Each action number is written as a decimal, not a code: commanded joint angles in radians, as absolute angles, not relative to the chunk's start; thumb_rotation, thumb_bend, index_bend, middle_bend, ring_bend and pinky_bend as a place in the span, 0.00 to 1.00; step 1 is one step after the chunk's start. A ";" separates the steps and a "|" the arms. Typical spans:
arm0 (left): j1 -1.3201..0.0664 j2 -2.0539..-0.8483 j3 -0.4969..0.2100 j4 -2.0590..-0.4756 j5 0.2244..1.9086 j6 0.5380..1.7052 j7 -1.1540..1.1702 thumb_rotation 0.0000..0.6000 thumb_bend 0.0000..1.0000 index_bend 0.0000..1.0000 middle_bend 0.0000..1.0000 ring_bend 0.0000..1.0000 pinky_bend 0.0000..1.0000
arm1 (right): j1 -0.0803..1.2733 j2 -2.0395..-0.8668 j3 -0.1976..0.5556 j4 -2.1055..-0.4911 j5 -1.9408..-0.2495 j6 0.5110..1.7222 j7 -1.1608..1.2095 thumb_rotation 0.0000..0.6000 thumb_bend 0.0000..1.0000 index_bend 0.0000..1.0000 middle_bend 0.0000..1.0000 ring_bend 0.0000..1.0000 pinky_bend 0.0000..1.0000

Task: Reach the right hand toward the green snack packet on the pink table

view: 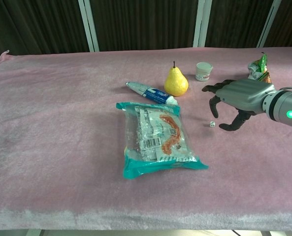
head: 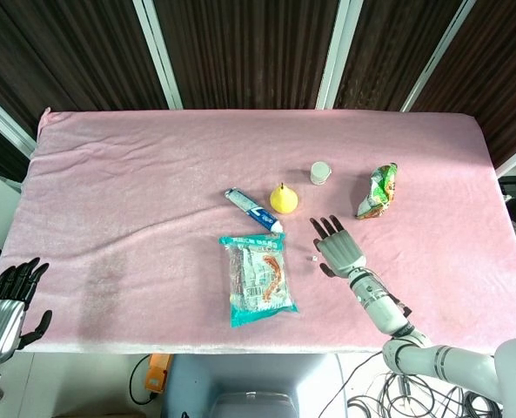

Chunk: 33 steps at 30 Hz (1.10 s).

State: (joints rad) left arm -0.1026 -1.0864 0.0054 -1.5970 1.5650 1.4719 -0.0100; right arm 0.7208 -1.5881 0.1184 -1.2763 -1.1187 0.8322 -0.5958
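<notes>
A small green and orange snack packet (head: 378, 192) lies on the pink table (head: 136, 174) at the right; in the chest view the snack packet (view: 258, 68) shows partly behind my right hand. My right hand (head: 336, 246) hovers open, fingers spread and holding nothing, left of and nearer than that packet. In the chest view my right hand (view: 234, 96) hangs palm down with its fingers curved over the cloth. My left hand (head: 5, 305) hangs open off the table's near left corner.
A large teal packet (head: 258, 277) lies at the centre, left of my right hand. A yellow pear (head: 283, 198), a toothpaste tube (head: 251, 209) and a small white jar (head: 320, 172) lie behind it. A tiny white cube (view: 211, 124) sits under my right hand's fingers.
</notes>
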 commanded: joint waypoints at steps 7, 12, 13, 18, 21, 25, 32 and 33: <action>-0.102 -1.084 0.006 -1.596 1.566 1.472 -0.017 1.00 0.42 0.00 0.00 0.00 0.07 | 0.736 -1.615 0.109 -1.248 -1.115 0.824 -0.581 1.00 0.48 0.58 0.00 0.00 0.00; -0.100 -1.081 0.006 -1.595 1.566 1.475 -0.025 1.00 0.42 0.00 0.00 0.00 0.07 | 0.741 -1.633 0.107 -1.224 -1.118 0.828 -0.568 1.00 0.48 0.60 0.00 0.00 0.00; -0.100 -1.080 0.006 -1.595 1.566 1.475 -0.026 1.00 0.42 0.00 0.00 0.00 0.07 | 0.741 -1.635 0.106 -1.221 -1.119 0.829 -0.565 1.00 0.48 0.60 0.00 0.00 0.00; -0.099 -1.078 0.007 -1.595 1.566 1.476 -0.030 1.00 0.42 0.00 0.00 0.00 0.07 | 0.744 -1.648 0.104 -1.204 -1.122 0.835 -0.560 1.00 0.48 0.63 0.00 0.00 0.00; -0.098 -1.078 0.007 -1.595 1.567 1.477 -0.031 1.00 0.42 0.00 0.00 0.00 0.07 | 0.744 -1.653 0.103 -1.197 -1.122 0.839 -0.560 1.00 0.48 0.65 0.00 0.00 0.00; -0.098 -1.078 0.006 -1.594 1.567 1.477 -0.031 1.00 0.42 0.00 0.00 0.00 0.07 | 0.745 -1.657 0.103 -1.193 -1.121 0.840 -0.559 1.00 0.48 0.66 0.00 0.00 0.00; -0.097 -1.077 0.006 -1.593 1.565 1.476 -0.033 1.00 0.42 0.00 0.00 0.00 0.07 | 0.758 -1.673 0.106 -1.174 -1.115 0.831 -0.565 1.00 0.48 0.68 0.00 0.00 0.00; -0.098 -1.077 0.006 -1.593 1.564 1.475 -0.033 1.00 0.42 0.00 0.00 0.00 0.07 | 0.761 -1.676 0.108 -1.173 -1.114 0.832 -0.568 1.00 0.49 0.68 0.00 0.00 0.00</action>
State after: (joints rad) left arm -0.0975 -1.0767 0.0058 -1.5927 1.5634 1.4753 -0.0333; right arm 0.7598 -1.6746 0.1068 -1.1738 -1.1145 0.8318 -0.5663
